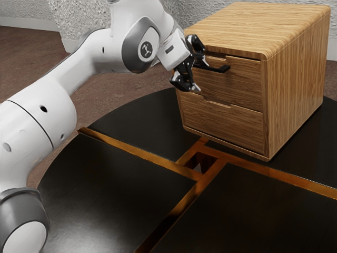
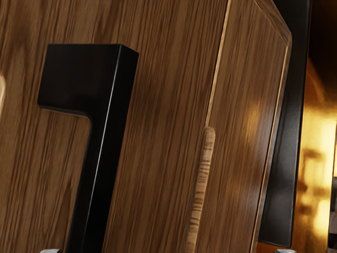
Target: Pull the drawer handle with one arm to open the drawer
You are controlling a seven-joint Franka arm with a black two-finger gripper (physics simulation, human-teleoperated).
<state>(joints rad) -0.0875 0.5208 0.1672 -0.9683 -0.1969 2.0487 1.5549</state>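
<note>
At the front of the light wooden two-drawer cabinet (image 1: 295, 79), the black jaws stand spread above and below the black bar handle (image 1: 218, 68) of its top drawer (image 1: 237, 84), not pinching it. The drawer looks flush, so gripping and pulling remain; the dark surface (image 1: 131, 126) before the cabinet leaves room.

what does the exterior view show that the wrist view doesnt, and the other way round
Exterior view: the white arm, the open tool at one end of the handle, and the whole cabinet, top and side. Wrist view: the handle's bent end up close, with a pale layered wood edge beside it. Both: the black handle and the top drawer's front.
</note>
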